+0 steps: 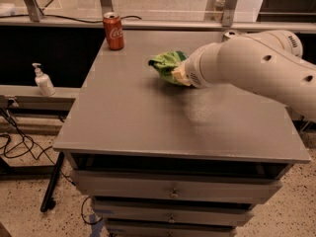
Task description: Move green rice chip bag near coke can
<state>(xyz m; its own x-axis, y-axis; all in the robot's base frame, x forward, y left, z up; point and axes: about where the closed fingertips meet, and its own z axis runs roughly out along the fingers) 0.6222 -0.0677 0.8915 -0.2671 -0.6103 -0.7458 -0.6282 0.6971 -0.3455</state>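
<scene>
The green rice chip bag (166,63) is crumpled and held a little above the grey table top (148,122), in the middle of its far half. My gripper (179,74) comes in from the right on the big white arm and is shut on the bag's right end; its cream fingers are mostly hidden by the bag and the arm. The red coke can (113,31) stands upright at the table's far left corner, apart from the bag, to its left and farther back.
The top of a silver can (230,34) shows behind the arm at the far right. A white pump bottle (43,81) stands on a low shelf left of the table. Drawers sit below the table's front edge, cables lie on the floor at left.
</scene>
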